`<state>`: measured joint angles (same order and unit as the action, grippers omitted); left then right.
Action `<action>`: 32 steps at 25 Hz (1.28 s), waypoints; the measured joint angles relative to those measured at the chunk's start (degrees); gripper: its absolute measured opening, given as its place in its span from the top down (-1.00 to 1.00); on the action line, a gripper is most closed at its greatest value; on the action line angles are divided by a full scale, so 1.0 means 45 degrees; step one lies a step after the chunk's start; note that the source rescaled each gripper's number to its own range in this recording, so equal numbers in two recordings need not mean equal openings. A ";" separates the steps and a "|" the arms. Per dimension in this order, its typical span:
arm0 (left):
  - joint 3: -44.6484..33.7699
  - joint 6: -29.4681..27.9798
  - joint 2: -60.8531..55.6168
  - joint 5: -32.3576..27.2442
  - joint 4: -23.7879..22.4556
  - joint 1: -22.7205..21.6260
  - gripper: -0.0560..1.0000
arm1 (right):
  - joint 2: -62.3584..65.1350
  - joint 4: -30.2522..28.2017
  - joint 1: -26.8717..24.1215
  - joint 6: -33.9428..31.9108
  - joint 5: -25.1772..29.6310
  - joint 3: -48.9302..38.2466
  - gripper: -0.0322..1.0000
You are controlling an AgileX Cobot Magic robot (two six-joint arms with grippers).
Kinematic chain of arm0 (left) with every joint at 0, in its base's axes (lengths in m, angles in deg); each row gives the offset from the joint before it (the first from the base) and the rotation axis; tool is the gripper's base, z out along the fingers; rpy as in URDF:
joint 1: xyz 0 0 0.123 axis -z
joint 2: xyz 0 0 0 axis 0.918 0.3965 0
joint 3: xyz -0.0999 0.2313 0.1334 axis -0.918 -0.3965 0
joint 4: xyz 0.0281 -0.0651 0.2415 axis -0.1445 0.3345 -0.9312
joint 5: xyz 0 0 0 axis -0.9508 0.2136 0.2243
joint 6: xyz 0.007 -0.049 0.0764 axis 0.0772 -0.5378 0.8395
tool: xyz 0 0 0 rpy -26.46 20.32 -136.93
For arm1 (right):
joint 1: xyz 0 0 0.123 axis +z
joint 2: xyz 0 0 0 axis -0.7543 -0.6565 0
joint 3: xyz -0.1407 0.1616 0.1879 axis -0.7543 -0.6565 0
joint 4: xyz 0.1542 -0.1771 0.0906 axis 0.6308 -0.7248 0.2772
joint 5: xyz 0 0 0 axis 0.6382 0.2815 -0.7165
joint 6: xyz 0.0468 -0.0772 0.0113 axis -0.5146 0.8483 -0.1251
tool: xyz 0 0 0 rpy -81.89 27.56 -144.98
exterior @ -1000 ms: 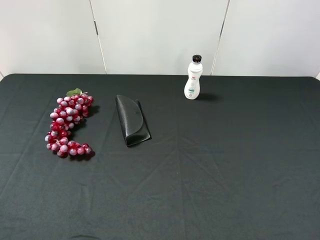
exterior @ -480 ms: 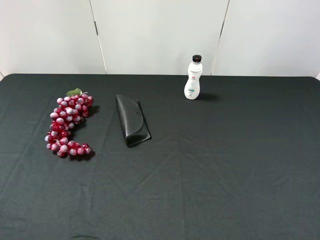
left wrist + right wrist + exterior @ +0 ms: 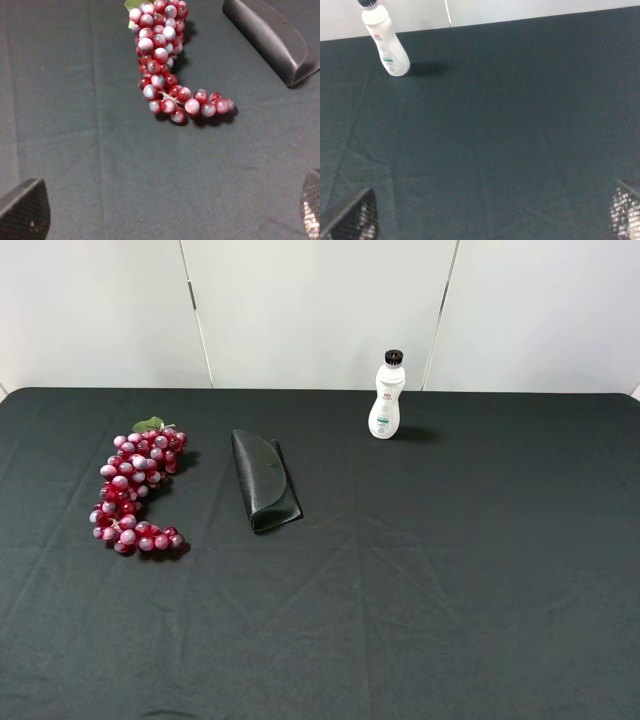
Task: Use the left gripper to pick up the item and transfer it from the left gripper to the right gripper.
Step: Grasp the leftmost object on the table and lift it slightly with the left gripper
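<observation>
On the desk (image 3: 450,570), at nine o'clock from the black case (image 3: 263,480), the grapes (image 3: 135,490) lie untouched; the left pincer (image 3: 167,212) hangs apart from them, jaws spread wide, empty; the right pincer (image 3: 490,212) is spread and empty too; pickup seems not yet begun; next, the left pincer should descend onto the thick part of the bunch and close.

No readable text, white bottle (image 3: 387,400) near the bench's far edge, its label (image 3: 380,423) bearing red and teal print too small to make out.
</observation>
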<state>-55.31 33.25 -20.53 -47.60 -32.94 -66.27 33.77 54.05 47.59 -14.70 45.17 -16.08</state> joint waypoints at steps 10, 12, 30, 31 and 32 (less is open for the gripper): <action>0.1154 -0.0003 0.1217 0.0006 -0.0108 0.0000 -1.00 | 0.0000 0.0000 0.0000 0.0000 0.0000 0.0000 -1.00; 0.1697 -0.0014 0.2321 0.0016 -0.0228 0.0000 -1.00 | 0.0000 0.0000 0.0000 0.0000 0.0000 0.0000 -1.00; 0.3542 -0.1468 1.4411 0.2331 -0.0564 0.0000 -1.00 | 0.0000 0.0000 0.0000 0.0000 -0.0014 0.0000 -1.00; 0.3542 -0.1553 1.4920 0.2633 -0.0509 0.0000 -1.00 | 0.0000 0.0000 0.0000 0.0000 -0.0014 0.0000 -1.00; 0.3542 -0.1636 1.5493 0.2870 -0.0426 0.0000 -1.00 | 0.0000 0.0000 0.0000 0.0000 -0.0014 0.0000 -1.00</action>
<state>-39.37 25.89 49.19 -34.69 -34.86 -66.27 33.77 54.05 47.59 -14.70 45.11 -16.08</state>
